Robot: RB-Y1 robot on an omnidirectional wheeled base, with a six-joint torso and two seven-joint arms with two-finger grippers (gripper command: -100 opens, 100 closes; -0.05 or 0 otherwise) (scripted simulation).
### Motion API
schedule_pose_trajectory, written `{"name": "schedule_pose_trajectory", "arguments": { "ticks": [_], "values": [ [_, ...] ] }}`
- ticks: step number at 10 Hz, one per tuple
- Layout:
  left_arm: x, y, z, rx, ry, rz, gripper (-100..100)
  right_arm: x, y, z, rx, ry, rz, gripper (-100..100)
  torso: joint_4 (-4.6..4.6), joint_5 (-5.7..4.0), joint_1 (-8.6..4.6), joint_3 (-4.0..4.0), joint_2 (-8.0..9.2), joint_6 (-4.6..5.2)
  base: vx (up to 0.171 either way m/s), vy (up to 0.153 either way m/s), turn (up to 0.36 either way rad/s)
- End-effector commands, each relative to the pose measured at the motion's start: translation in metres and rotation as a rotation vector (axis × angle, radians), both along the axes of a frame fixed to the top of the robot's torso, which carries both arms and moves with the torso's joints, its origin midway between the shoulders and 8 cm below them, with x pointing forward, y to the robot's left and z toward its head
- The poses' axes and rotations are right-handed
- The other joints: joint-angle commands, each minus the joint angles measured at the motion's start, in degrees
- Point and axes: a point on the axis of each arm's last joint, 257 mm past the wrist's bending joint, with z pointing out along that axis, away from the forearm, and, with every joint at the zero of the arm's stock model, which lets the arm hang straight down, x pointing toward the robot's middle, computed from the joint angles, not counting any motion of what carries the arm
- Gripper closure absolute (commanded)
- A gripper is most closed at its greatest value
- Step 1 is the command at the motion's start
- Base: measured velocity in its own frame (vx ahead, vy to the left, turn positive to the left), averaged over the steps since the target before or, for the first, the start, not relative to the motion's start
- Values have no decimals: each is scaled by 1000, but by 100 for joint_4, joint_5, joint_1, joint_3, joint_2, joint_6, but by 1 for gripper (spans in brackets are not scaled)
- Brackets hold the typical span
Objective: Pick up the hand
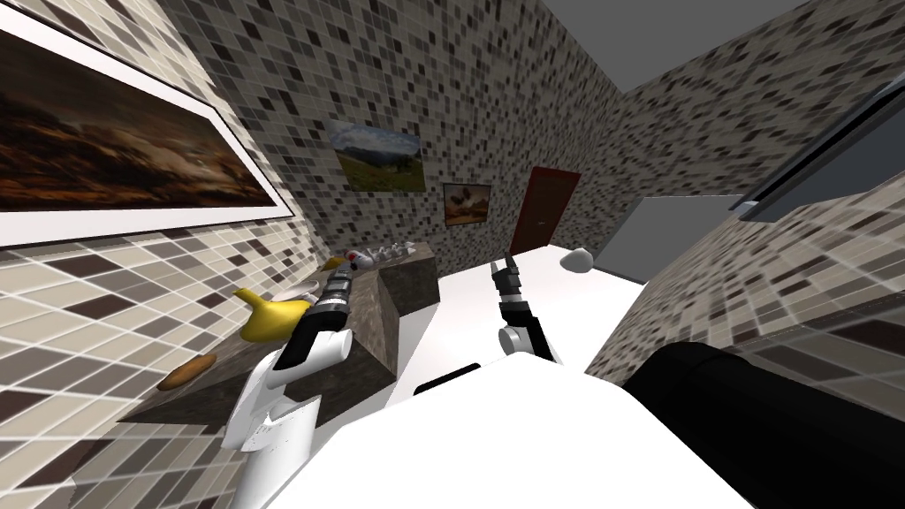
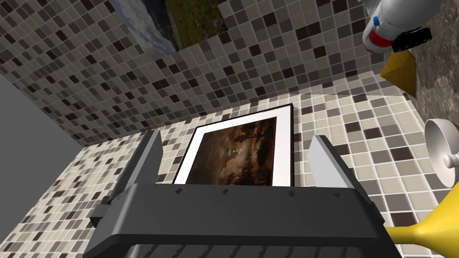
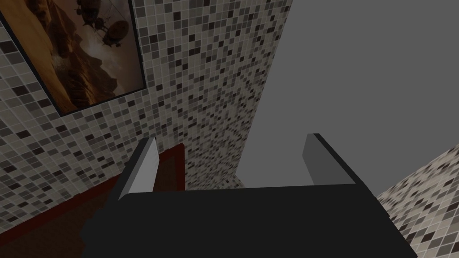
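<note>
On the left counter, the likely target, a white-red bottle, lies just beyond the left gripper, spread like the right gripper; careless reaching could knock the yellow jug.

On the counter at our left a jug stands beyond a loaf, a bottle farther back; right of it lies open floor.

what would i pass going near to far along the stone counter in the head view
brown oval lump → yellow jug → white dish → white and red bottle → cluster of small white things at the far end
</note>
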Motion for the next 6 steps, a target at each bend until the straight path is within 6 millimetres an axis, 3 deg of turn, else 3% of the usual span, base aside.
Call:
{"name": "schedule_pose_trajectory", "arguments": {
  "ticks": [1,6],
  "values": [
    [7,10,2,16,23,35,-100,0,0,0,0,0,0,0,0,0,0,0,0,0,28,-57,18],
    [14,28,-18,7,130,90,-100,0,0,0,0,0,0,0,-1,-2,-9,-2,-2,0,21,-50,11]
  ]
}}
